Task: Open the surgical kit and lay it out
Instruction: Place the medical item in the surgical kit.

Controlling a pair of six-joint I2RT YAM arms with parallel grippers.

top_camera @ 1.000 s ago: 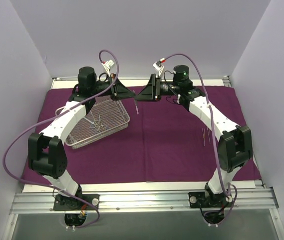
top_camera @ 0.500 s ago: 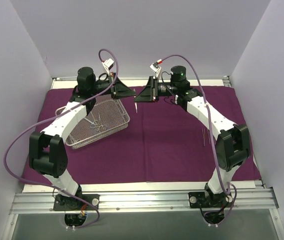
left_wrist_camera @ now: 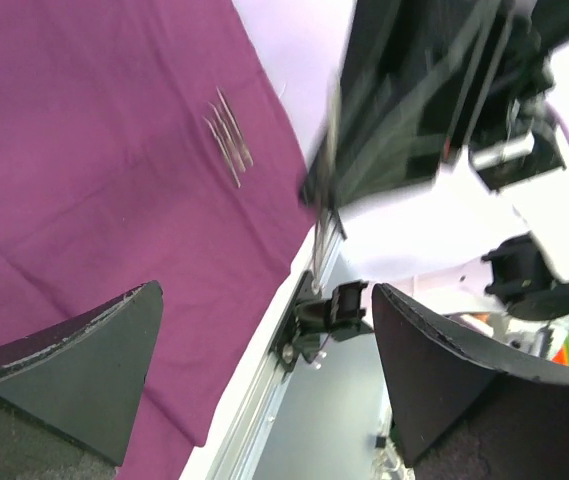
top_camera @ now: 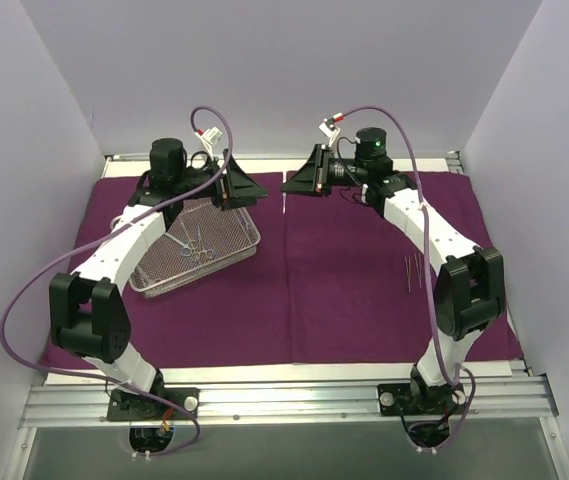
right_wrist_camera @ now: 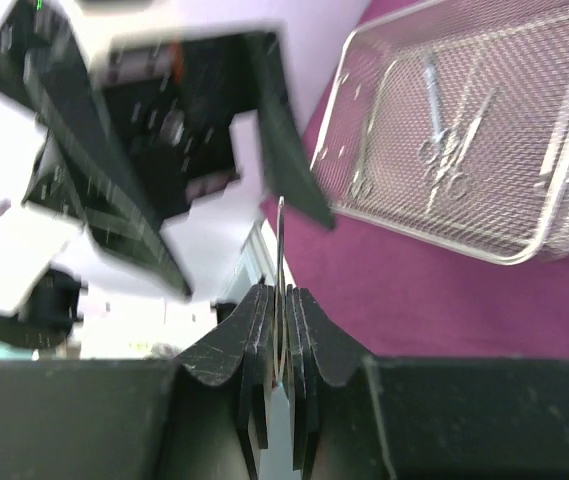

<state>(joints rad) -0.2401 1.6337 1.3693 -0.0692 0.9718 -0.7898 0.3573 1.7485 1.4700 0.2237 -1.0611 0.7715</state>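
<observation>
The dark purple cloth wrap (top_camera: 344, 300) lies spread flat over the table. On its left part sits the silver wire-mesh tray (top_camera: 204, 272), with scissor-like instruments (top_camera: 194, 243) inside. My right gripper (top_camera: 289, 184) hovers over the cloth's far middle, shut on a slim metal tweezer (right_wrist_camera: 280, 250) that hangs from it (top_camera: 284, 204). My left gripper (top_camera: 254, 188) faces it a short way to the left, open and empty, fingers (left_wrist_camera: 74, 370) wide apart. The tray (right_wrist_camera: 524, 252) and its scissors (right_wrist_camera: 444, 150) show in the right wrist view.
Several thin metal instruments (top_camera: 413, 270) lie side by side on the cloth's right part, also in the left wrist view (left_wrist_camera: 229, 140). White walls close in the back and both sides. A metal rail (top_camera: 284, 400) with the arm bases runs along the near edge.
My right gripper closed on the tweezer, then my left gripper opened and let go of it. The two grippers have drawn apart, the right one carrying the tweezer slightly rightward.
</observation>
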